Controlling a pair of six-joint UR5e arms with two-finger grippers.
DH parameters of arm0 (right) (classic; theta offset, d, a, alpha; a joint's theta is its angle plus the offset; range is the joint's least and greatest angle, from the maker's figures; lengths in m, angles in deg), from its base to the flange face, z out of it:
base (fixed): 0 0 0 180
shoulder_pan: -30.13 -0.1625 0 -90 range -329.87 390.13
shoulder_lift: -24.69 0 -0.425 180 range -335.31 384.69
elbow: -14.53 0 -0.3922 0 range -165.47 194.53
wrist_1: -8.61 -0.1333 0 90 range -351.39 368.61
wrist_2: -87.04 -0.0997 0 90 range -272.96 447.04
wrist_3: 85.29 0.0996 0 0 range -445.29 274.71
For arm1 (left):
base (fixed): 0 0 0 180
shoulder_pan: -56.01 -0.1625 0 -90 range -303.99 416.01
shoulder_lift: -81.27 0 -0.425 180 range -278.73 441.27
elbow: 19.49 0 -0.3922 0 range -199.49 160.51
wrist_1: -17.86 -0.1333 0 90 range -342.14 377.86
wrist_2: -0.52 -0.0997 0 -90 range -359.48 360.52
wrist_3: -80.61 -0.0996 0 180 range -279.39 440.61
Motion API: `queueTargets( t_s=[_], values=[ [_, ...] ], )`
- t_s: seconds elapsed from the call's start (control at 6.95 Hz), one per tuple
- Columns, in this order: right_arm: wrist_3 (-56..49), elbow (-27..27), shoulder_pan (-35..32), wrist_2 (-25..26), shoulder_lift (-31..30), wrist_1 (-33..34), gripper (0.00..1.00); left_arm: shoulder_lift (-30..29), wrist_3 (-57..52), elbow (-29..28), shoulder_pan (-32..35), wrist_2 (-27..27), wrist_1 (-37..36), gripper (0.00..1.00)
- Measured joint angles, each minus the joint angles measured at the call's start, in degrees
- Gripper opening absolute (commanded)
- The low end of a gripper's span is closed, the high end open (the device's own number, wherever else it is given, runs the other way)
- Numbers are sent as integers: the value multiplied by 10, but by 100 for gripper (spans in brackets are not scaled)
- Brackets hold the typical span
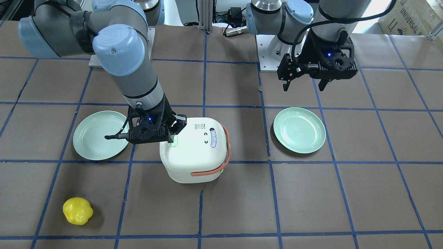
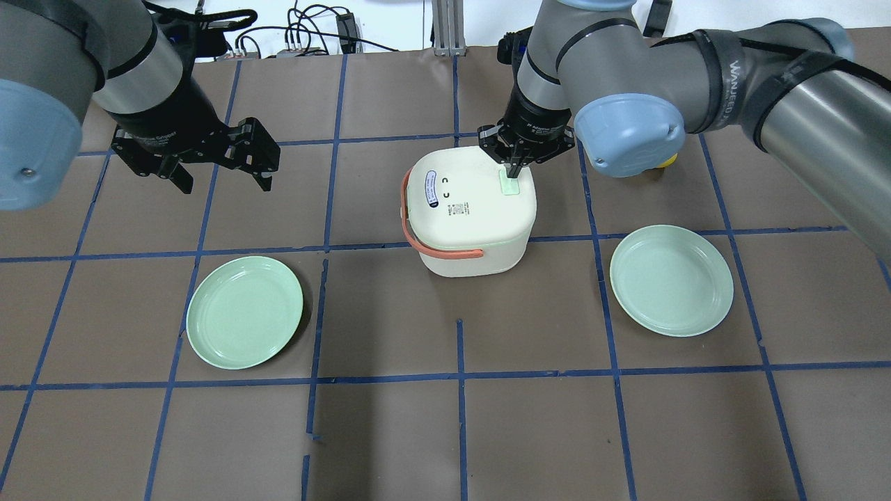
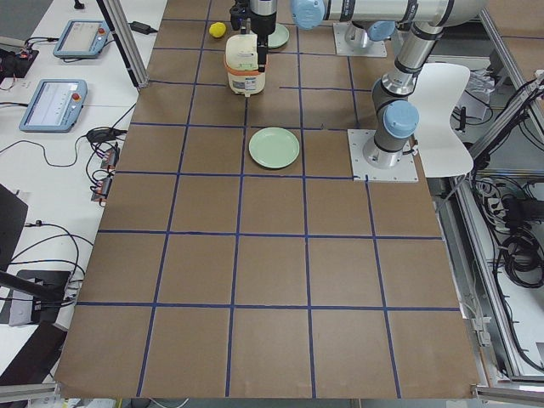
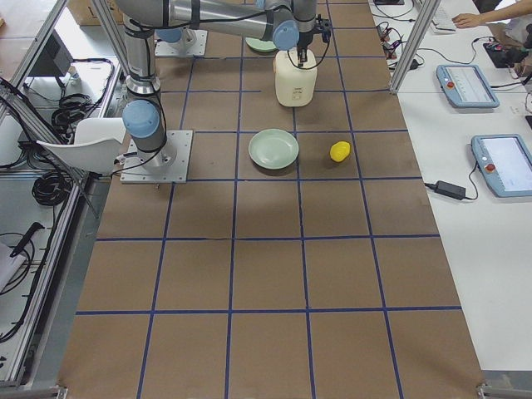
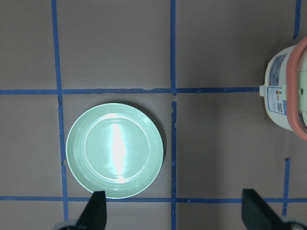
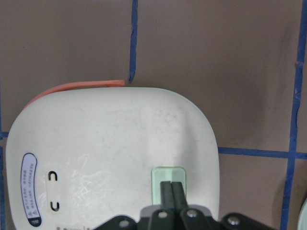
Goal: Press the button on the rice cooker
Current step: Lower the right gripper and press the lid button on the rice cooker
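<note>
The white rice cooker (image 1: 197, 155) with an orange handle stands mid-table, also in the overhead view (image 2: 466, 216). Its pale green button (image 6: 159, 175) sits on the lid near one edge (image 2: 511, 188). My right gripper (image 6: 171, 186) is shut, and its closed fingertips point straight down and rest on the button (image 1: 173, 141); in the overhead view the gripper (image 2: 514, 170) is directly above it. My left gripper (image 2: 226, 182) is open and empty, hovering well away from the cooker (image 5: 288, 91) and above a green plate (image 5: 115, 149).
Two pale green plates lie on the table, one on each side of the cooker (image 2: 245, 312) (image 2: 672, 280). A yellow pepper-like object (image 1: 78, 211) sits near the operators' edge on my right side. Blue tape lines grid the brown table.
</note>
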Motion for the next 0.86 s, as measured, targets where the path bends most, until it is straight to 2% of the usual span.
queueTargets(
  t_s=[0.86],
  values=[
    [-2,-1,0,0,10,1,6,0,0,0,0,0,0,100]
  ],
)
